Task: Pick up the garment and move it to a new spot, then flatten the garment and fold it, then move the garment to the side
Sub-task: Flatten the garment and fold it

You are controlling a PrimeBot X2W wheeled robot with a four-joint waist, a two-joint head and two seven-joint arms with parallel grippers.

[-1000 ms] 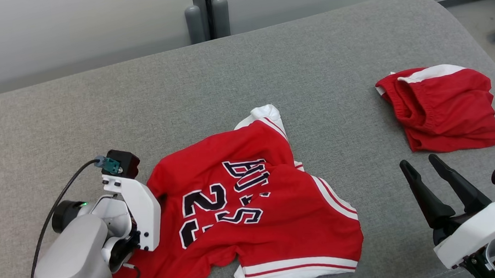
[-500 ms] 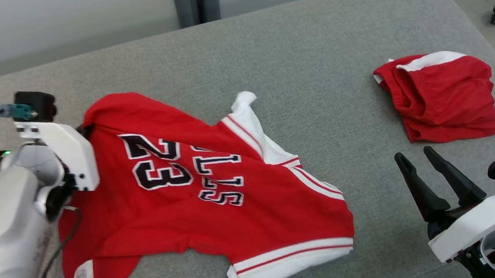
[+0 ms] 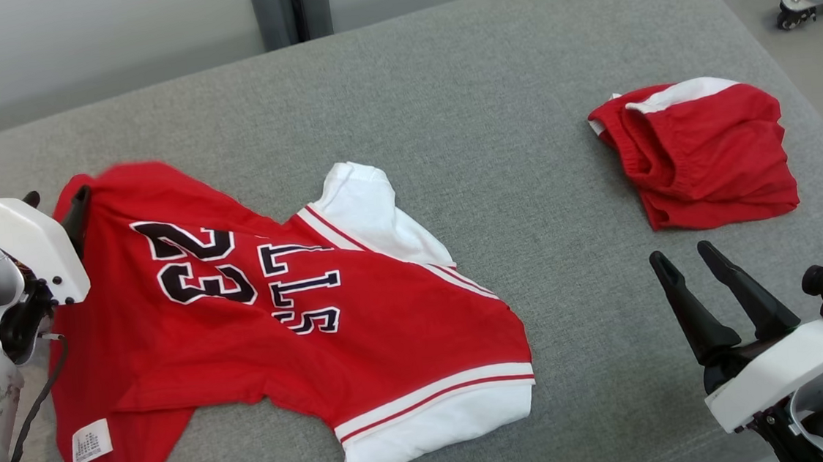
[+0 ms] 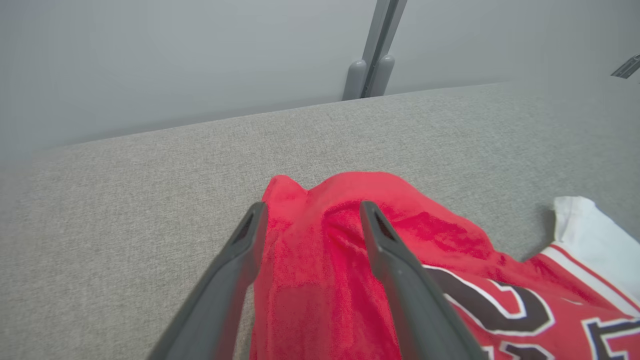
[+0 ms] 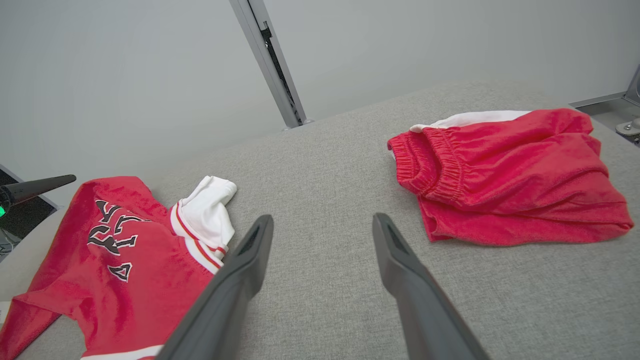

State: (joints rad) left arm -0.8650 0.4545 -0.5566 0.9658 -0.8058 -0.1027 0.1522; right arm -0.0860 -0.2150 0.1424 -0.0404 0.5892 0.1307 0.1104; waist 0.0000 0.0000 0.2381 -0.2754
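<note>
The red jersey (image 3: 390, 335) is lying spread out on the left half of the grey cloth-covered desk (image 3: 493, 144), its front facing up and showing the number 23 and dark lettering. Its white-banded hem is pointing toward the robot, one white sleeve (image 3: 362, 205) is sticking out toward the middle of the desk, and a small white label (image 3: 92, 442) is showing at the near left corner.

The left hand (image 4: 312, 206) is sitting at the jersey's far left edge with its two dark fingers standing wide apart. A raised hump of red cloth is lying between them, and they are not pinching it.

The right hand (image 3: 681, 254) is hovering over bare desk at the near right, its fingers wide and holding nothing. A crumpled pair of red shorts (image 3: 699, 157) with a white stripe is lying just beyond it, well apart from the jersey.
</note>
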